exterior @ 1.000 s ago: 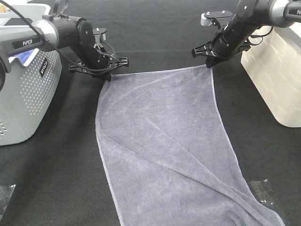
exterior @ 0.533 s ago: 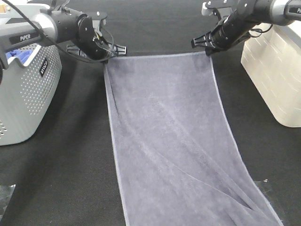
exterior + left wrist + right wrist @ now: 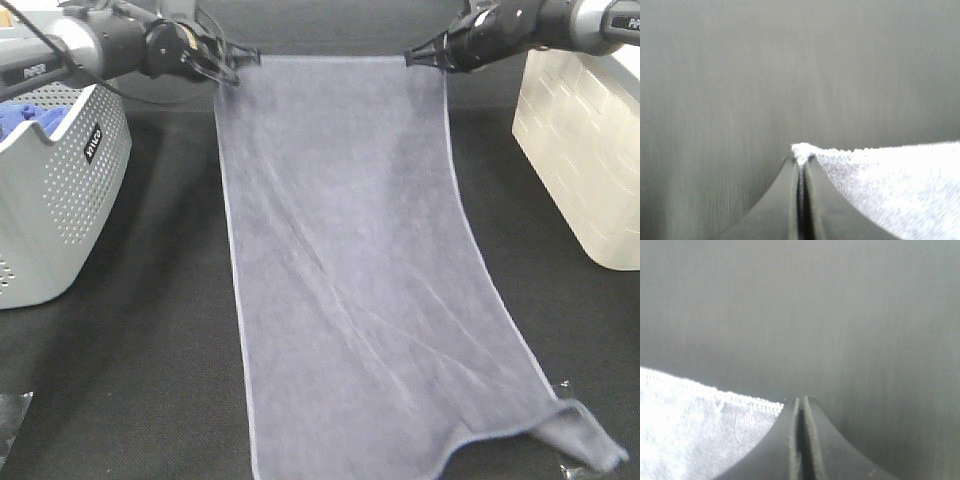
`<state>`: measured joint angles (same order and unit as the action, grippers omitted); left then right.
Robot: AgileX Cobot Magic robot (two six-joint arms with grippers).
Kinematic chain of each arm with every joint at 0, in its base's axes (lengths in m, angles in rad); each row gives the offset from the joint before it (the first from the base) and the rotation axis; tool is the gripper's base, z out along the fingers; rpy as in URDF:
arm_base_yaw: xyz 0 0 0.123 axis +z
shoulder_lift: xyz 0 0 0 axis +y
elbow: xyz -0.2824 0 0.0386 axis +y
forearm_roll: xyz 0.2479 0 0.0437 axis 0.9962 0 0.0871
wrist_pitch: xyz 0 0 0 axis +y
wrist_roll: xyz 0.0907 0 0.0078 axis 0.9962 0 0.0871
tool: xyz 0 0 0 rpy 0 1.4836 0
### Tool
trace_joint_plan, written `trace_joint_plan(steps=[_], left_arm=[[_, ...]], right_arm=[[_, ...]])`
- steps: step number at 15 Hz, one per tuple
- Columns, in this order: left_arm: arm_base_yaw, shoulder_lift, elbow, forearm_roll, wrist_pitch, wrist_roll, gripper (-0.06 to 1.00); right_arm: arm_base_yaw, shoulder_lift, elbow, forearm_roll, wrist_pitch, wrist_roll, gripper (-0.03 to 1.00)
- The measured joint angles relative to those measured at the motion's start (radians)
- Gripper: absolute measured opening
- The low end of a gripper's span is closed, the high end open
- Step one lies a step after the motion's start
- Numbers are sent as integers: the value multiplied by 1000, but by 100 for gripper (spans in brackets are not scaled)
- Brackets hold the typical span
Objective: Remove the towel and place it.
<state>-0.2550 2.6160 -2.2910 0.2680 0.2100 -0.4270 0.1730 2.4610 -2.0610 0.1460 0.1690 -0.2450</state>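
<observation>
Exterior high view, reading from left to right. A grey perforated basket [image 3: 50,190] with a bright blue cloth [image 3: 20,112] inside is standing at the left edge. Beside it, the left gripper [image 3: 232,66] is pinching one far corner of the towel [image 3: 350,270], its jaws clamped together on the hem, as the left wrist view confirms. The towel is outside the basket, stretched lengthwise over the dark table [image 3: 150,330], its far edge raised and taut between the two arms and its near right corner folded over at the bottom of the view. The right gripper [image 3: 425,57] is clamping the other far corner in the same way. A white bin [image 3: 585,150] is standing at the right. Judged progress: removal appears complete; spreading is nearly done, with release and the folded corner remaining.
</observation>
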Motion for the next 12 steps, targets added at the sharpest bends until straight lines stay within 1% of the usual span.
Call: trace_joint_plan(steps=[3, 4, 5, 6, 10, 11, 12], left_arm=[[16, 3, -1, 22, -130, -20, 0], [17, 15, -2, 27, -170, -22, 0], [18, 36, -3, 31, -201, -23, 0], [20, 70, -4, 33, -234, -25, 0], [23, 138, -9, 37, -253, -26, 1], [23, 144, -9, 29, -242, -27, 6], [27, 146, -9, 23, -229, -28, 14]], right_arm=[[5, 1, 0, -6, -123, -12, 0], [4, 1, 0, -10, -157, -15, 0], [4, 12, -1, -16, -212, -18, 0], [4, 27, -2, -18, -242, -23, 0], [2, 137, -2, -23, -334, -25, 0], [2, 158, -2, -23, -349, -25, 4], [-1, 175, -2, -23, -356, -25, 11]])
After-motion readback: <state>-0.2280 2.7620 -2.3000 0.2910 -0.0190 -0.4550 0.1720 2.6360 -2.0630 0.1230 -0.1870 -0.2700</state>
